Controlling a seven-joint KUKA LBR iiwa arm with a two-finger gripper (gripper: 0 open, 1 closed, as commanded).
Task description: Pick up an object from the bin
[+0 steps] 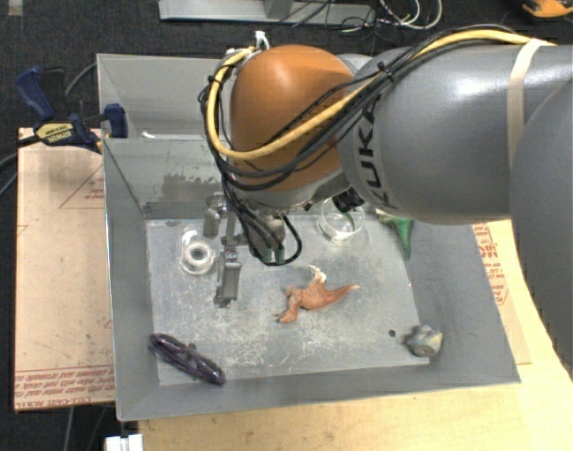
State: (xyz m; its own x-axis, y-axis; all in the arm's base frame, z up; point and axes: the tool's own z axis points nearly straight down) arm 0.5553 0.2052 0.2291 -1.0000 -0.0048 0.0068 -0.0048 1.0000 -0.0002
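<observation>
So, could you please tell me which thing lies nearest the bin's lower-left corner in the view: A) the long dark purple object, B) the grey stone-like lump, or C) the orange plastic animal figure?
A: the long dark purple object lies by that corner; the grey stone-like lump sits lower right.

The bin (pixel 362 350) is lit evenly from above, and its grey floor is rendered pale with a dull sheen. Soft highlights are seen on the orange cover (pixel 286 92) and the arm (pixel 465 111) over the bin. A shadow is cast beneath them at the bin's far side.
</observation>
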